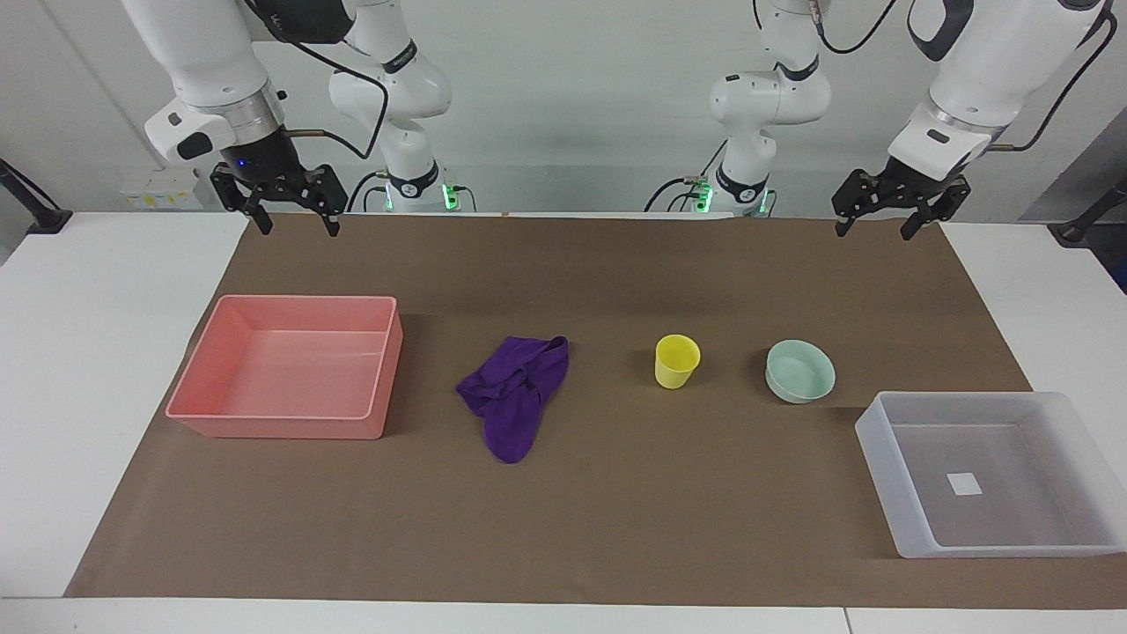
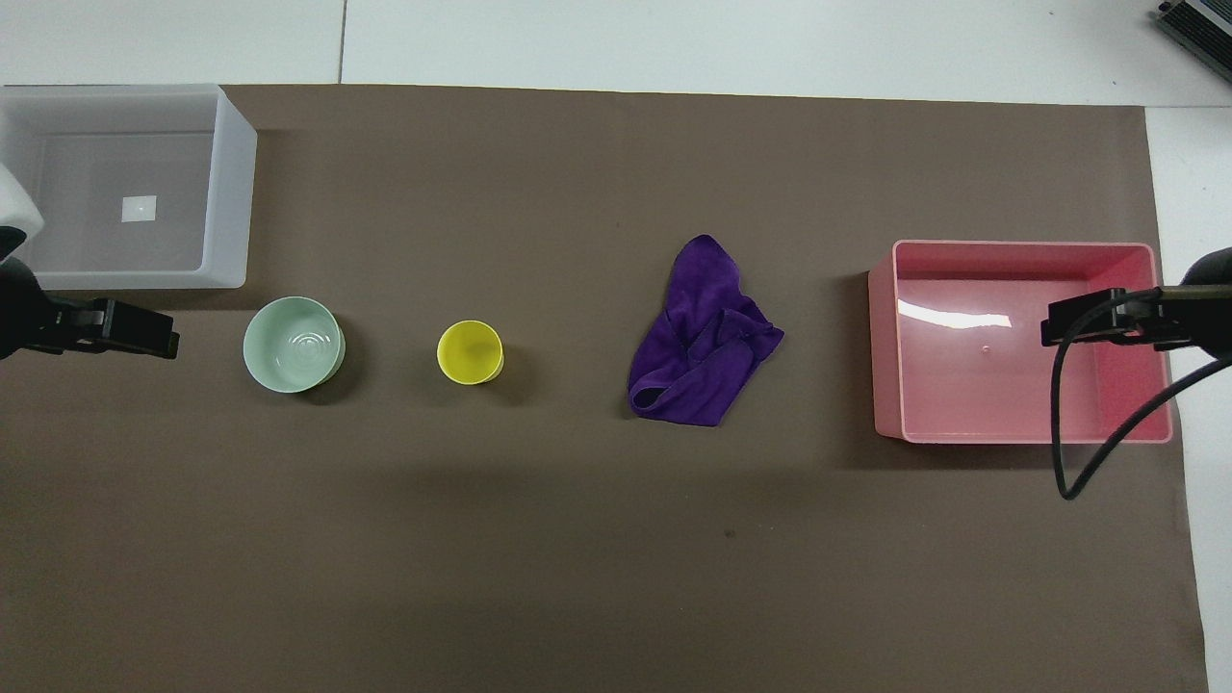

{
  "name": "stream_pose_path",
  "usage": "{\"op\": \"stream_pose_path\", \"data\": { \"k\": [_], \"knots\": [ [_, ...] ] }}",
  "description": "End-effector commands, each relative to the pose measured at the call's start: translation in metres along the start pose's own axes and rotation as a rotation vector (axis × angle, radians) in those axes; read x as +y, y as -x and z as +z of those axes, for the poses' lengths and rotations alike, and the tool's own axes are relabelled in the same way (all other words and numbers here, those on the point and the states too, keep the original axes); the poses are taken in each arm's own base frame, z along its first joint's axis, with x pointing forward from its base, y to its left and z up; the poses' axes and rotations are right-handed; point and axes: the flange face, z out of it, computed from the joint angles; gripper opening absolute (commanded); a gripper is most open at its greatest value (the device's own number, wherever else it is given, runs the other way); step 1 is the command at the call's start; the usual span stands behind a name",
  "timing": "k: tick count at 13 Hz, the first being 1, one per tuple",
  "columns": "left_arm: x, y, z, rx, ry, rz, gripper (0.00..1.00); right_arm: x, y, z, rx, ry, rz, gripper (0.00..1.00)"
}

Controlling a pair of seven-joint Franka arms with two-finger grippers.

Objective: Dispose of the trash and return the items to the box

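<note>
Mat (image 1: pixel 616 519) lies bare around rag (image 1: pixel 515 392), cup (image 1: pixel 677 361) and bowl (image 1: pixel 799 371); both jaws released, raised.

You have a crumpled purple rag (image 1: pixel 513 394) lying mid-table, with an upright yellow cup (image 1: pixel 676 361) beside it and a mint bowl (image 1: pixel 799 371) just past the cup toward the left arm's end. Your translucent box (image 1: pixel 883 458) sits empty at that end, farther from the robots than the bowl.

Opposed high cameras share one brown mat (image 1: pixel 616 264).
</note>
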Motion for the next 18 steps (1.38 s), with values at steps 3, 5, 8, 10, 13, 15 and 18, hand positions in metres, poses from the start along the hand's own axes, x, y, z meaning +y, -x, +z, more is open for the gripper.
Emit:
{"op": "stream_pose_path", "data": {
  "k": [3, 5, 8, 10, 13, 15, 18],
  "knots": [
    [-0.002, -0.005, 0.029, 0.051, -0.018, -0.015, 1.00, 0.000, 0.001, 0.008, 0.038, -0.033, 0.029, 1.00],
    [-0.008, -0.010, 0.066, 0.078, -0.017, -0.023, 1.00, -0.001, 0.001, 0.009, 0.037, -0.028, 0.025, 1.00],
    [-0.011, -0.024, 0.134, 0.106, -0.014, -0.029, 1.00, -0.020, -0.009, 0.012, 0.080, -0.021, -0.003, 1.00],
    [-0.028, -0.037, 0.182, 0.130, -0.012, -0.050, 1.00, -0.047, -0.021, 0.028, 0.092, -0.026, 0.022, 1.00],
    [-0.040, -0.051, 0.230, 0.153, -0.010, -0.060, 1.00, -0.084, -0.043, 0.059, 0.106, -0.034, 0.028, 1.00],
    [-0.047, -0.057, 0.259, 0.146, -0.008, -0.063, 1.00, -0.125, -0.056, 0.092, 0.114, -0.042, 0.031, 1.00],
    [-0.049, -0.056, 0.293, 0.094, -0.002, -0.066, 1.00, -0.172, -0.067, 0.136, 0.121, -0.043, -0.008, 1.00]
  ]
}}
